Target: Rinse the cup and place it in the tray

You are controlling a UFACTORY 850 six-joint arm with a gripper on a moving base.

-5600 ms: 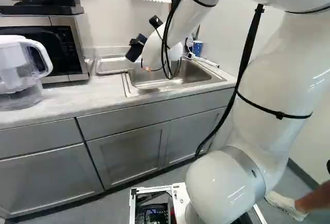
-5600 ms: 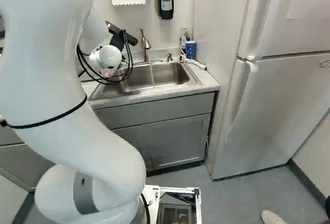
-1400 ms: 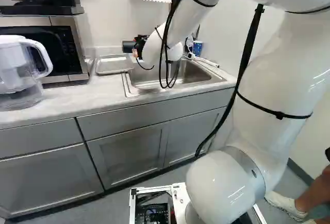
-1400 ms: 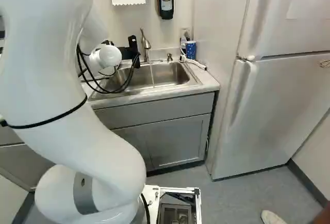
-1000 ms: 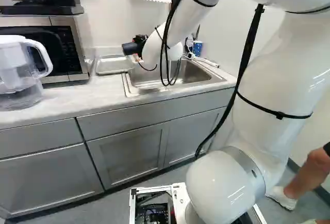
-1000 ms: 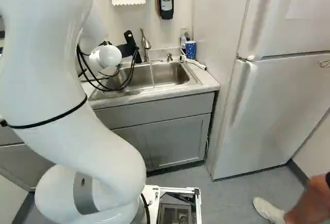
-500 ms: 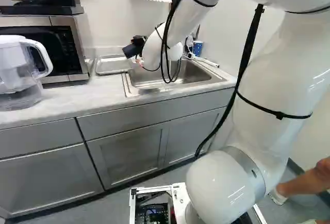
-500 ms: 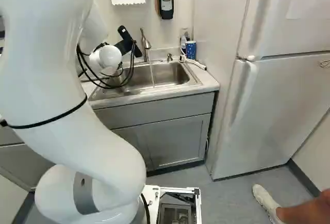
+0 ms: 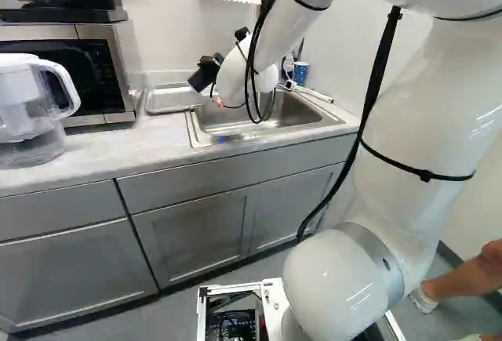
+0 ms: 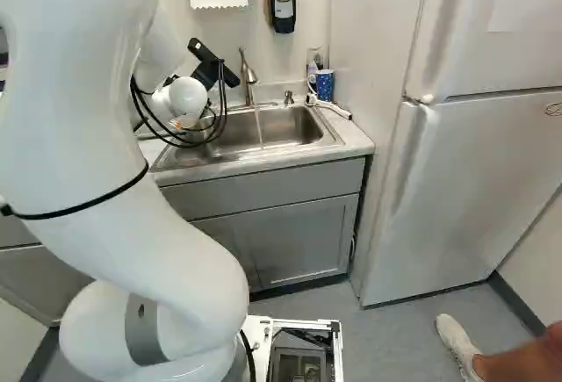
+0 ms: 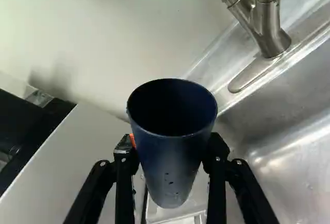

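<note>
The end effector (image 9: 207,70) has its two fingers clamped on the dark blue cup (image 11: 172,167), one on each side. Only the wrist view shows the cup well; in the two base views I can't pick it out for sure from the black parts at the arm's end. The right base view shows a thin line of water (image 10: 259,127) coming down from the tap (image 10: 248,75) into the sink (image 10: 281,127). The arm hides that water in the left base view. But the left base view shows the metal tray (image 9: 169,99) on the tabletop (image 9: 118,143), between the microwave (image 9: 98,74) and the sink, and the right one doesn't.

The cup's wide open mouth faces back to the wrist camera. Its long axis runs from there to the narrow bottom, which points away. I can't tell how far it tips.
</note>
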